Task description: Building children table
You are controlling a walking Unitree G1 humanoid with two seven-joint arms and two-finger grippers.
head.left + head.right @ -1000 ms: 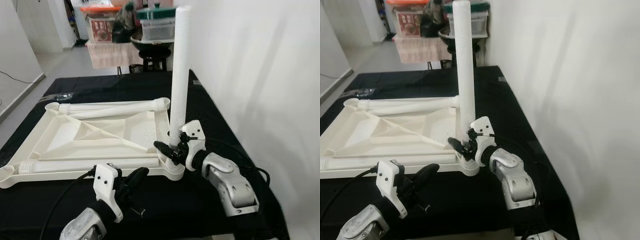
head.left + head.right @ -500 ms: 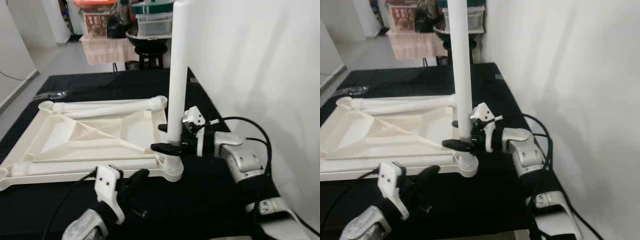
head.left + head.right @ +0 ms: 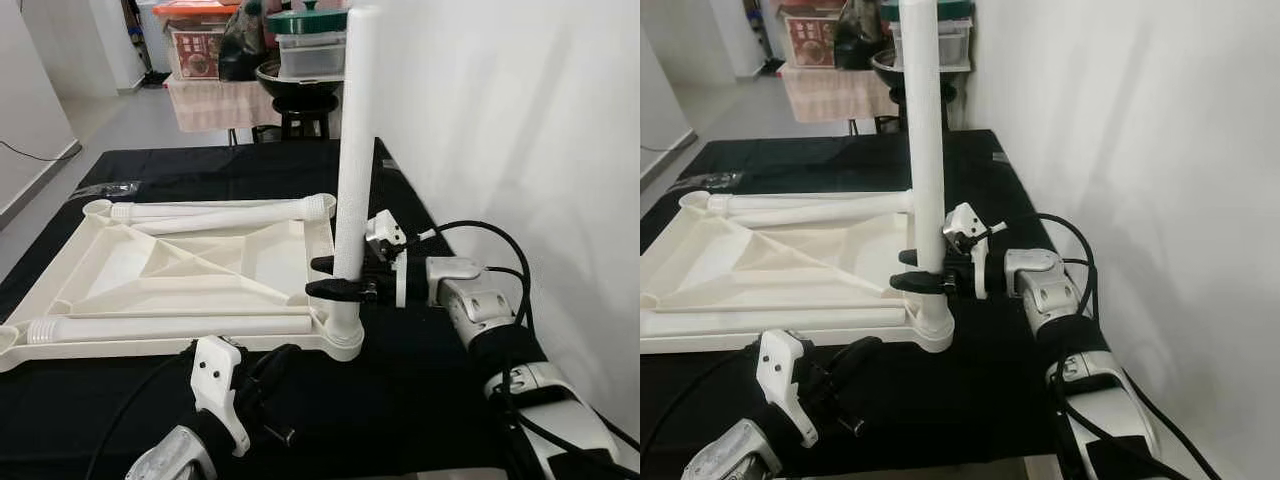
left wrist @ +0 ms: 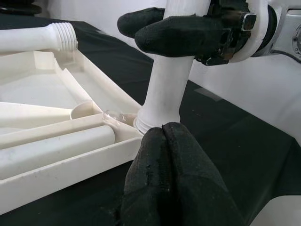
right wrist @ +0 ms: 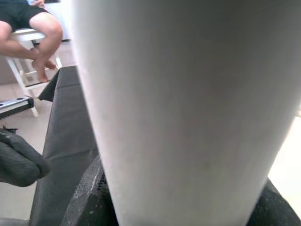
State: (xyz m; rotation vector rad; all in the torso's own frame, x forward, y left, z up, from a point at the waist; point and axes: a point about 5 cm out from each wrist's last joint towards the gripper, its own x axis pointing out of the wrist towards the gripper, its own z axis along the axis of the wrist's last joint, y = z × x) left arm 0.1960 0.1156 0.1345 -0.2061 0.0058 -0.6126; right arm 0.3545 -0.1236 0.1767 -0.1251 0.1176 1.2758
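Nearest, the left pincer (image 3: 268, 372) rests clenched and empty on the black bench (image 3: 420, 390), just short of the upturned white tabletop (image 3: 160, 275). Beyond it, the right pincer (image 3: 330, 278) grasps the upright leg (image 3: 355, 150) low down, where it stands in the near right corner socket (image 3: 345, 340). Three more legs (image 3: 220, 212) lie on the tabletop. If the thread is crossed or half-seated, the tall leg could lean or topple once released.
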